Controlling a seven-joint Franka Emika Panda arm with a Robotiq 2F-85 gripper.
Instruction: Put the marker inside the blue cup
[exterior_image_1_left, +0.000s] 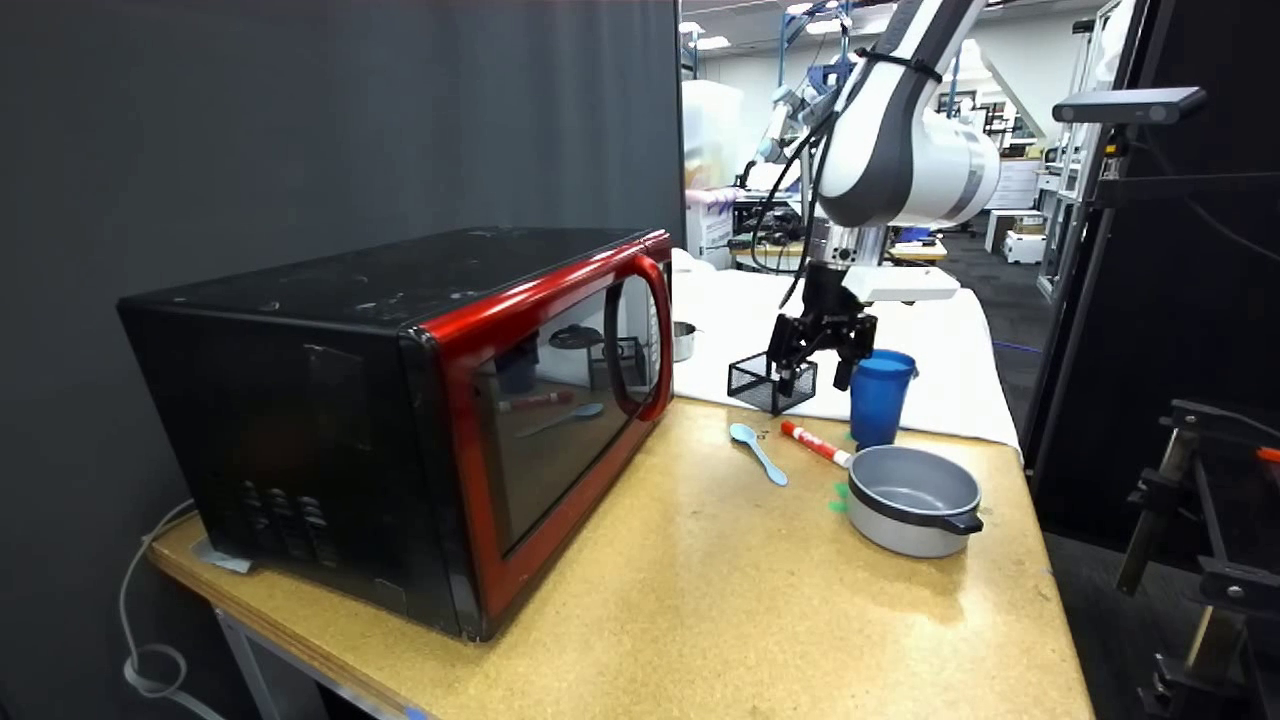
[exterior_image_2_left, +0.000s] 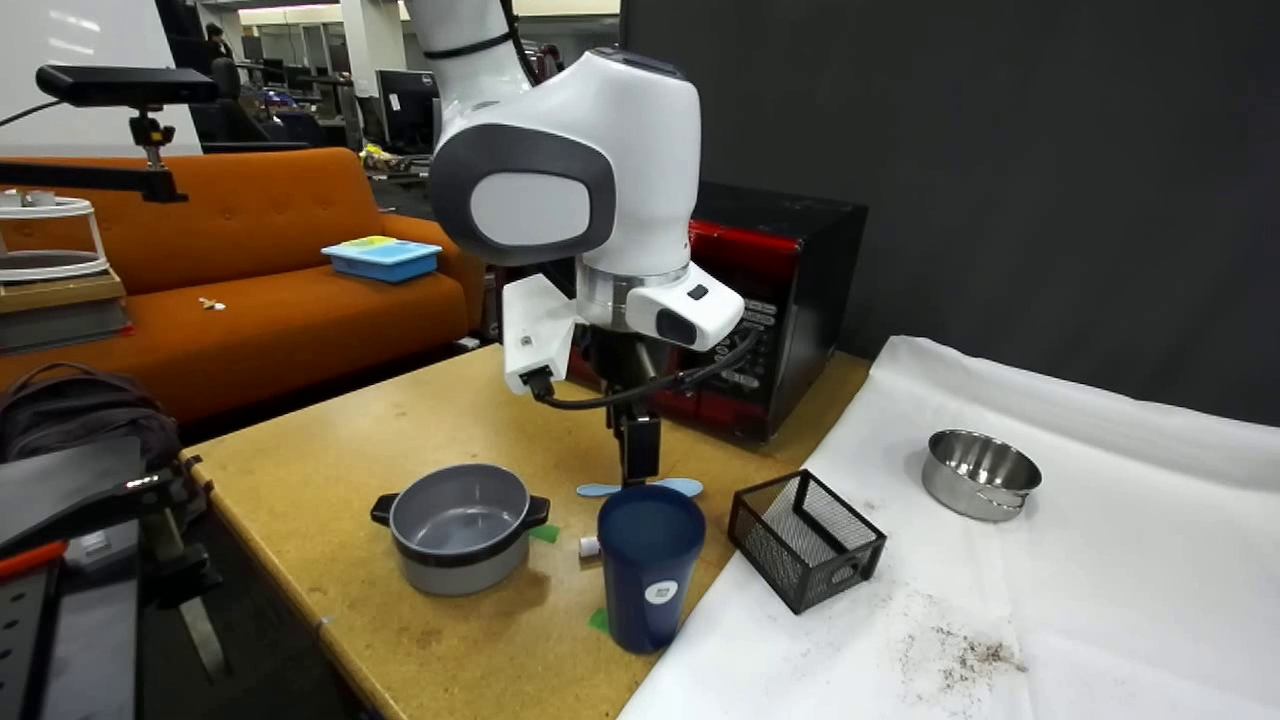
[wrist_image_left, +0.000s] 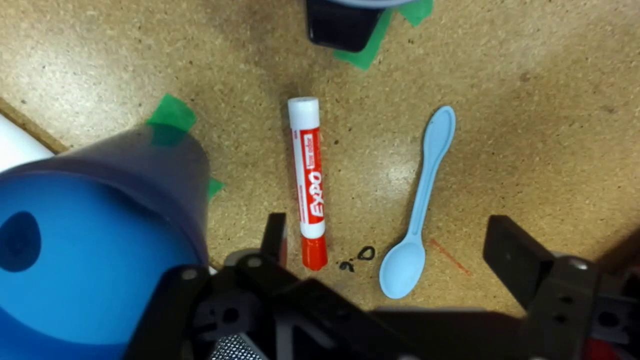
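- Blue cup (exterior_image_1_left: 880, 400): one, upright, my landmark.
- Red-and-white marker (wrist_image_left: 309, 175): one, lying just beside the cup.
- Pale blue spoon (wrist_image_left: 421, 205): farther from the cup.
- My gripper (wrist_image_left: 388, 239): spread wide, near the cup.

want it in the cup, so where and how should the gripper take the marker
Grip the marker at mid-barrel, probably from straight above, the gripper closing across its width: the marker is slim and lies flat, cup and spoon apart on either side.

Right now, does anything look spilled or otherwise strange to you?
Yes: in an exterior view, dark specks lie scattered on the white sheet near the black mesh basket; they look like spilled dirt.
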